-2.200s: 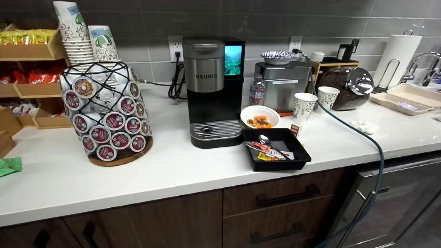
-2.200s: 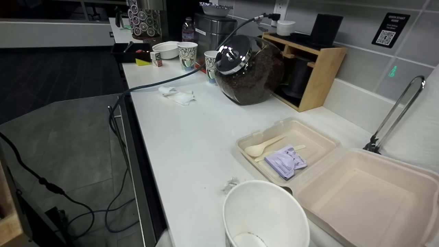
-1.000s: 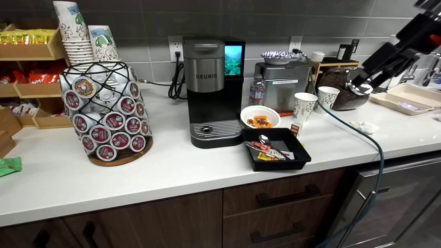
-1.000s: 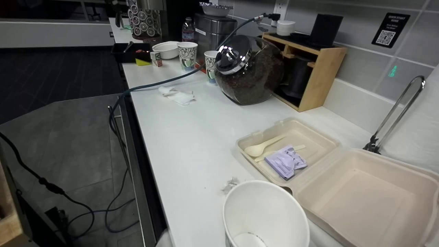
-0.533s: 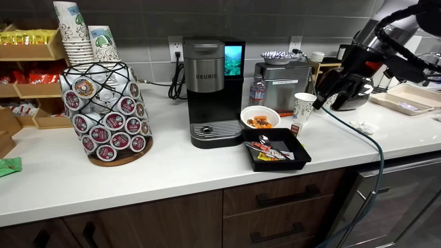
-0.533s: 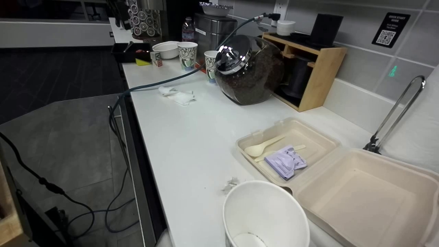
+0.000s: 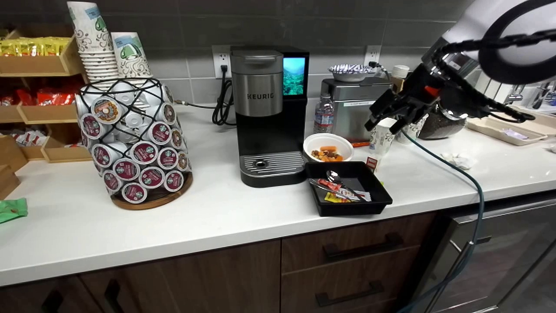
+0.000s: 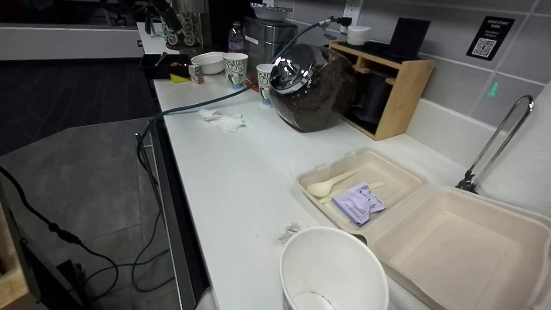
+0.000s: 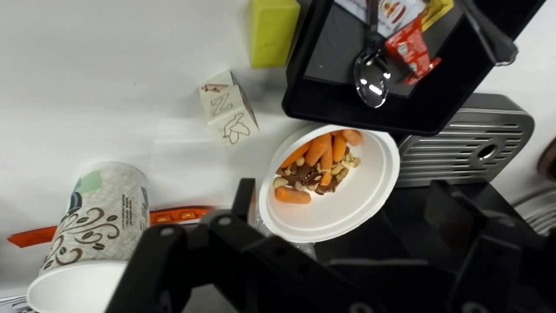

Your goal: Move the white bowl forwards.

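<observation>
- Grey wall tiles (image 7: 339, 26) run across the top of the frame in an exterior view, above a white worktop (image 7: 226, 208) and dark wooden drawers (image 7: 347, 237).
- White bowl (image 7: 329, 140) sits upright on the worktop near the centre of that frame, just right of the Keurig coffee maker (image 7: 271, 130) and behind the black tray (image 7: 354, 209); whether bowl and tray touch, I cannot tell.
- Baby carrots (image 9: 319, 150) and nuts (image 9: 341, 174) lie in the bowl, right of centre in the wrist view.
- Robotiq gripper (image 7: 381, 127) hangs at the upper right in an exterior view, tilted down to the left, apart from the bowl.
- Fingers (image 9: 244, 198) stand wide apart across the lower half of the wrist view, the bowl showing between and beyond them.
- Metal spoon (image 9: 374, 82) and red packet (image 9: 410, 52) lie in the tray, upper right of the wrist view; a yellow block (image 9: 274, 37) is just beside it.
- Patterned paper cup (image 9: 100, 217) stands at the wrist view's lower left.
- Beige takeout box (image 8: 465, 245) lies open at the lower right in an exterior view, a purple packet (image 8: 357, 202) inside.
</observation>
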Robot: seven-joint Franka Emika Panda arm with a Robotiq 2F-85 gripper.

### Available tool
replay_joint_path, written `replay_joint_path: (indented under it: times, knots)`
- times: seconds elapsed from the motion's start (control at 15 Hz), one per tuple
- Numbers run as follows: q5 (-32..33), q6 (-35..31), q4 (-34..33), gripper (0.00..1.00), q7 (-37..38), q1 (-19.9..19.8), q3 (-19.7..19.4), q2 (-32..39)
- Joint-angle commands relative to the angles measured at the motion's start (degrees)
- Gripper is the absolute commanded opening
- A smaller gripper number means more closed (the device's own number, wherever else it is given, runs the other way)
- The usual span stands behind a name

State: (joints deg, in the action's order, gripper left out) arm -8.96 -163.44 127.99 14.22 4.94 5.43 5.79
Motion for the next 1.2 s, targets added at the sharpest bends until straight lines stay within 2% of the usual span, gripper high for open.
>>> replay_joint_path:
  times: [0.0,0.2,0.47,0.73,0.87,0.93,1.07,1.13]
  knots:
    - [7.7,-0.1,-8.1,1.0,5.4,1.2,-2.4,9.6]
    - [10.7,0.3,-15.6,1.0,10.0,2.6,-5.1,16.8]
    - [7.2,1.0,-23.7,1.0,13.0,5.1,-7.8,23.8]
    - [5.7,1.7,-28.4,0.99,14.7,6.5,-9.3,28.4]
    - [5.0,2.2,-29.9,0.94,15.1,6.6,-9.8,29.6]
    - [4.7,2.2,-30.4,0.85,15.3,6.7,-10.1,30.0]
    - [3.7,2.5,-30.8,0.8,15.2,6.4,-10.2,30.2]
    - [3.2,2.8,-31.0,0.6,15.1,6.2,-10.2,30.2]
